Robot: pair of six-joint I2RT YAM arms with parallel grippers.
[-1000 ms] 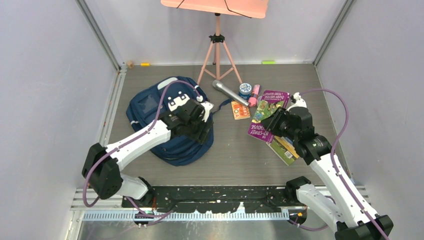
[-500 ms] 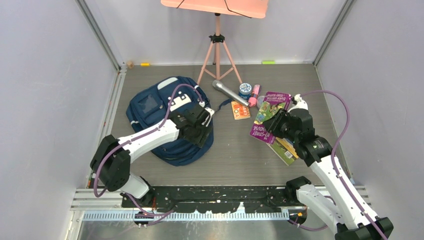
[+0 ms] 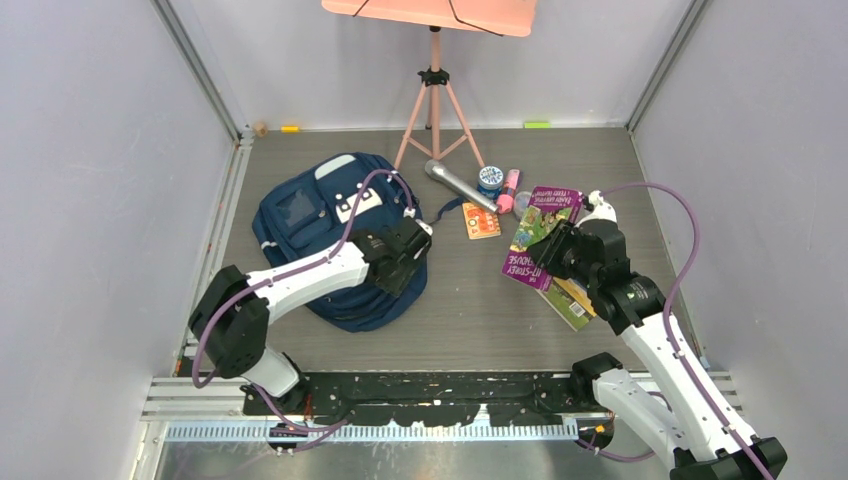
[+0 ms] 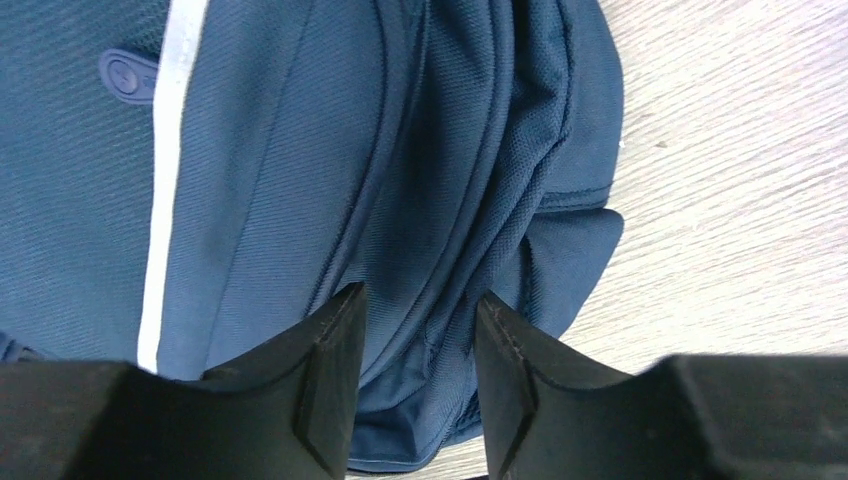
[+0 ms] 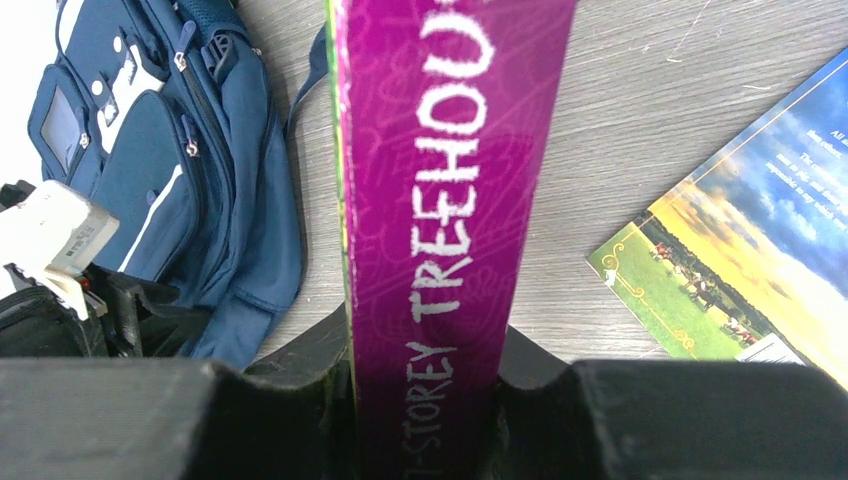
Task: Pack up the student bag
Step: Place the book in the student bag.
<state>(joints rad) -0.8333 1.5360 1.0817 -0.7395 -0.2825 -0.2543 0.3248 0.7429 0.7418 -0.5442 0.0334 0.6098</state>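
The student bag (image 3: 300, 215) lies flat on the left half of the counter (image 3: 480, 320), front pocket with the white patch facing up, top end toward the back wall. My left gripper (image 3: 400, 262) sits over the bag's near right edge. On the left wrist cam its jaws stand apart, with the navy seams and folds of the bag (image 4: 250, 200) running between the fingers (image 4: 335, 330). I honestly can't tell if the pads touch the fabric.

Over on the right, the right gripper (image 3: 555, 250) is clamped on a purple book (image 3: 538, 232), and on the wrist cam the spine (image 5: 440, 200) faces the lens, squeezed between both fingers. A second book (image 3: 572, 300) with a green and blue cover lies flat on the counter just beside that arm.

Between the bag and the books there's a small orange card (image 3: 481, 222), then further back a silver cylinder (image 3: 458, 184), a blue round tub (image 3: 490, 178) and a pink tube (image 3: 509, 190), all near the feet of a pink tripod (image 3: 434, 110).
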